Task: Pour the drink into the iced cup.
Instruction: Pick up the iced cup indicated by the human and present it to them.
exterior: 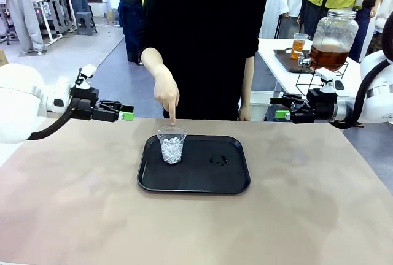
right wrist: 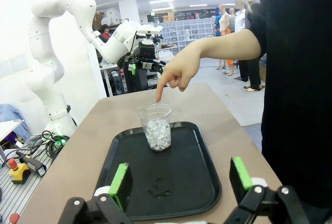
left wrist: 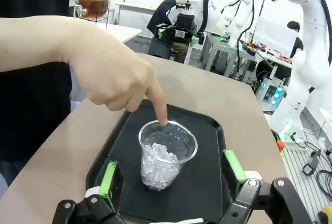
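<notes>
Cup of clear plastic (exterior: 172,145), part-filled with white ice cubes, upright near the left end of a flat black plastic tray (exterior: 236,182). The person's hand (exterior: 166,93) points an index finger down at its far rim, apparently marking the vessel to fill; whether they touch cannot be told. The 2 robot arms are held level at either side, left hand (exterior: 126,113) and right hand (exterior: 281,115) each spread wide and empty, aimed at the cup, probably awaiting a pouring vessel. The translucent amber-brown drink (exterior: 328,56) sits in a large lidded glass jar (exterior: 334,26) on a white side table behind the right arm, well apart from the tray. The matte beige table (exterior: 73,203) carries the tray, which bears a small wet mark (exterior: 219,160). The room is an open workshop with a grey floor and bystanders.
</notes>
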Tool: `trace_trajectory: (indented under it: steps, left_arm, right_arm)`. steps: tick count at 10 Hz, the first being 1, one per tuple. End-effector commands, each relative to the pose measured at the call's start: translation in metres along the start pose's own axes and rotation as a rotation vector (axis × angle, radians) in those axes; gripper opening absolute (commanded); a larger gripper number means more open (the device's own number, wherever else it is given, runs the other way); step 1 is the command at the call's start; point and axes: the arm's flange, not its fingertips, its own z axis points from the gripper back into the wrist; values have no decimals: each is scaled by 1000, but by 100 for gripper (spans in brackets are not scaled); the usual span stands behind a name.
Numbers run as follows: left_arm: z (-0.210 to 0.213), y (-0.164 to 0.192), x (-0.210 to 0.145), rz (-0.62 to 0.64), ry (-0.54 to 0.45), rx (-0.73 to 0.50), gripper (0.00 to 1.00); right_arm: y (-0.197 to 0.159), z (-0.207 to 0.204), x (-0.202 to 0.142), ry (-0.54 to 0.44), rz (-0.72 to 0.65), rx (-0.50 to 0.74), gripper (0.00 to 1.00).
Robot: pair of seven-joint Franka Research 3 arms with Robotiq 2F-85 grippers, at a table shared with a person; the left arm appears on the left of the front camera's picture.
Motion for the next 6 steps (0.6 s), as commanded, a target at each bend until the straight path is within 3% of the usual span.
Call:
trace_trajectory:
  steps: [1,5,6]
  left_arm:
    - [2,2,2,-8,6,15,100]
    - [1,2,1,-4,4,9,100]
    - [-1,2,-5,-64,4,19,100]
  right_arm:
    - [0,1,3,4,-12,13,100]
    - [0,1,3,4,-12,13,100]
    - [0,1,3,4,-12,13,100]
